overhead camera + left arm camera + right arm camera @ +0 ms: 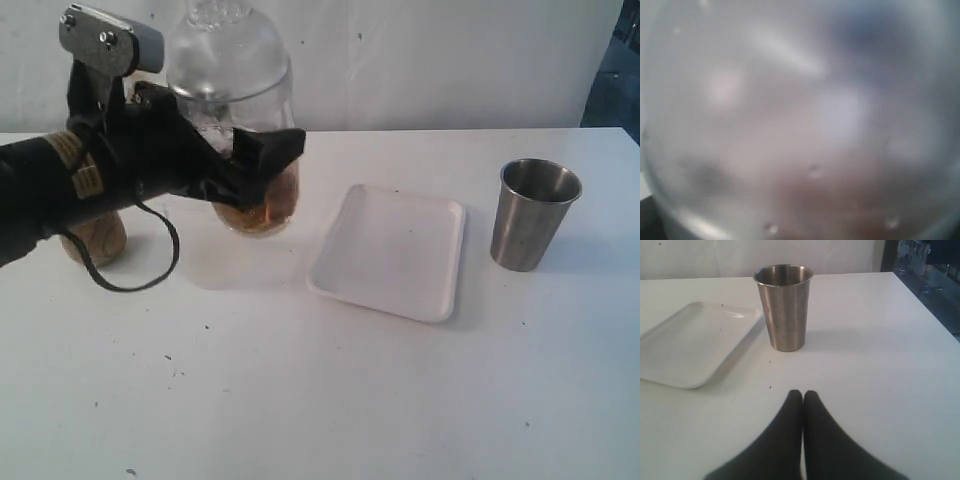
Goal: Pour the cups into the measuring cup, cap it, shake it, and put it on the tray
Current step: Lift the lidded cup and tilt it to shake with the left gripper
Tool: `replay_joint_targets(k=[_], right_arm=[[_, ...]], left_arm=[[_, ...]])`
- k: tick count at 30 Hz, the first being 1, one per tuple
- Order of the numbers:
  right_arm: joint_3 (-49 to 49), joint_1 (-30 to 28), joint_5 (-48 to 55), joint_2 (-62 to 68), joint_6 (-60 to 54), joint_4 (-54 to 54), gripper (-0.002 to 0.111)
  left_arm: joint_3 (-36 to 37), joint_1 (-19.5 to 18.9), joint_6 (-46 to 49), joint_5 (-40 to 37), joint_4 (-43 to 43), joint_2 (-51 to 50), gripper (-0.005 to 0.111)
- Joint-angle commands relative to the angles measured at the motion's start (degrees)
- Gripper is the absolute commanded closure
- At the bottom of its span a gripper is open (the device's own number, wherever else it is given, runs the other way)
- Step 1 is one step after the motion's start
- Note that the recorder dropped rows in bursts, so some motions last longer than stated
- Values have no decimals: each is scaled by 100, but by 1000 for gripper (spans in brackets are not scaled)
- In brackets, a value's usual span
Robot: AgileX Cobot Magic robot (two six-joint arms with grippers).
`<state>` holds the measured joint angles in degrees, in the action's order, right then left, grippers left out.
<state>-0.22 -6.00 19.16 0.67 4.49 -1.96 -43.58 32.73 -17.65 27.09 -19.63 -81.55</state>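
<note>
The left claw (262, 165) is wrapped wide around the measuring cup (268, 195) in the upper left of the exterior view. One black finger sits on each side, so the cup cannot slip. The cup looks lifted off the tabletop (300, 400), and brown liquid (262, 218) sits in its bottom. A cloudy rounded cap (225, 60) covers its top, likely so nothing spills when it gets shaken. The wooden cup (100, 240) stands behind the arm at the left edge, and the steel tumbler (535, 215) stands upright at the right, out of the way. The white tray (390, 250) lies in the middle between them, with nothing on it, ready for the measuring cup to land there. The left wrist view shows only a blur of wet clear plastic with a brown tint low down, because the camera is so close to the cup. The right wrist view shows what the exterior view misses: the right claw (802, 410). Its fingers are pressed together with nothing between them, well above the tabletop and well short of the tumbler and the tray.
</note>
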Motion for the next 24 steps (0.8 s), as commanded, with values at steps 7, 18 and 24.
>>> replay_joint_targets(k=[7,18,24], right_arm=[[22,22,2,-11,18,-7,108],[22,22,2,-11,18,2,108],[22,22,2,-11,18,2,108]], left_arm=[[-143,-551,-106,-275,-368,52,107],[-299,-1101,-1304,-558,-711,-97,107],[-174,-1059,-1091,-271,-1085,117,107]])
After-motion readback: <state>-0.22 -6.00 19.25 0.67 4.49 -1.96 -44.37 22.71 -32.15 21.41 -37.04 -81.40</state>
